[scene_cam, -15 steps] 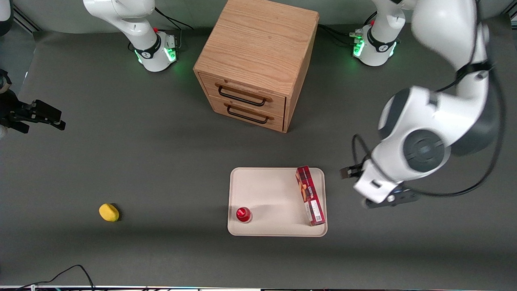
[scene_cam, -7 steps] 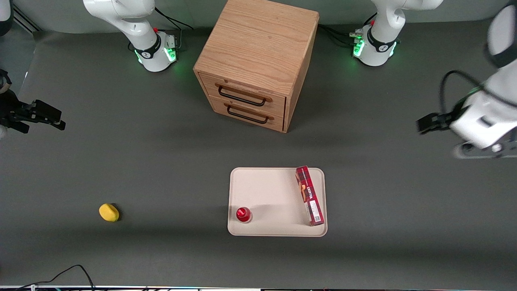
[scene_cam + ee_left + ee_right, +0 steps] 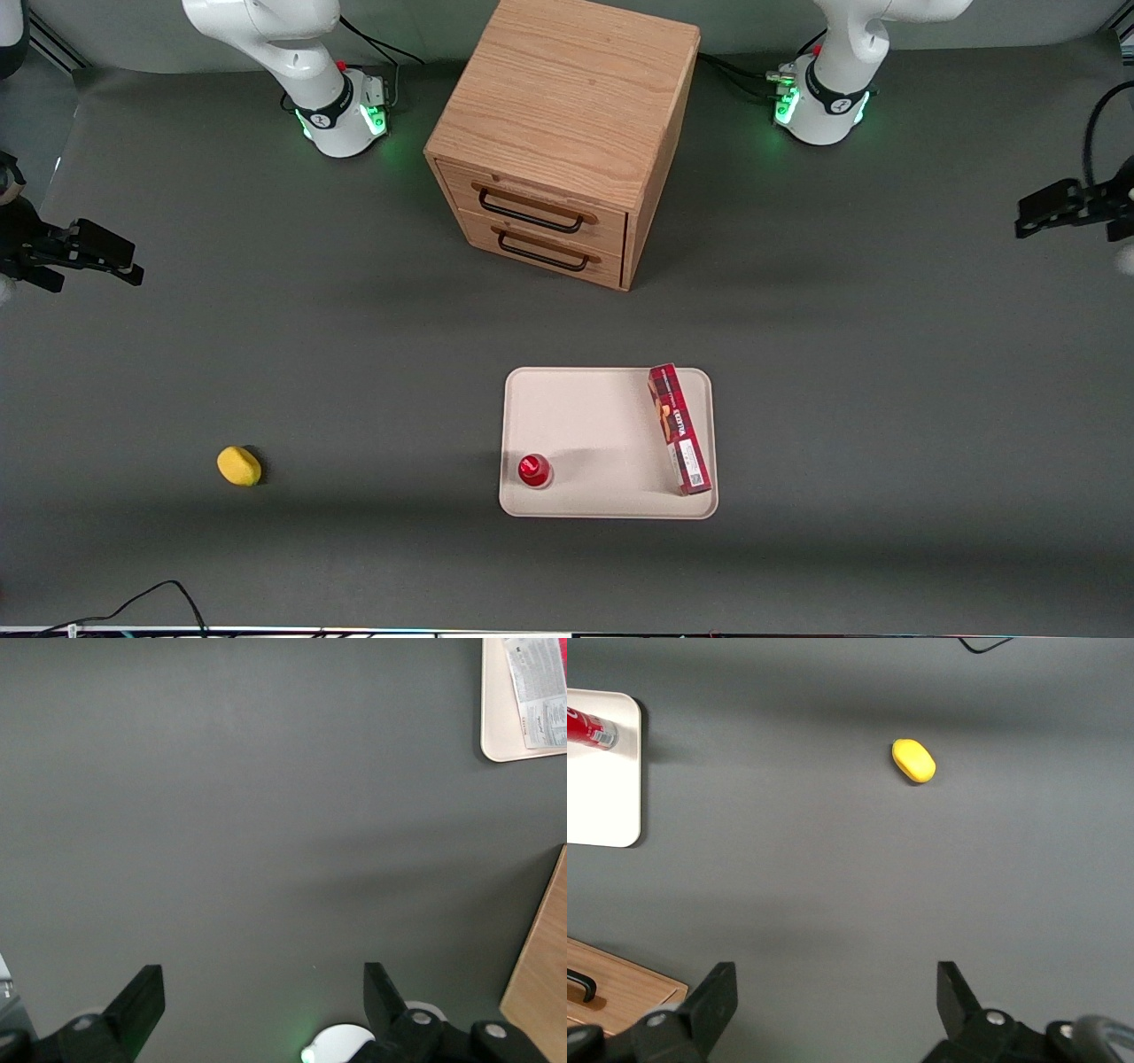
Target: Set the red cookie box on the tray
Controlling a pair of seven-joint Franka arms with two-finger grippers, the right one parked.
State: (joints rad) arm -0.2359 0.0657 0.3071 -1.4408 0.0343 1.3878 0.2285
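Cookie box on the tray, end effector well apart at the working arm's end of the table.

The red cookie box [image 3: 679, 429] lies flat on the tray [image 3: 602, 416], along the tray's edge toward the working arm, slightly askew to the rim. A small round capped item [image 3: 535, 470] stands on the same tray, in the corner nearest the front camera on the parked arm's side. The two-drawer cabinet [image 3: 562, 140] sits on the table [image 3: 354, 354] farther from the front camera than the tray. A small rounded object [image 3: 239, 465] lies toward the parked arm's end. The end effector [image 3: 264, 992] hangs above bare table, fingers spread, holding nothing.
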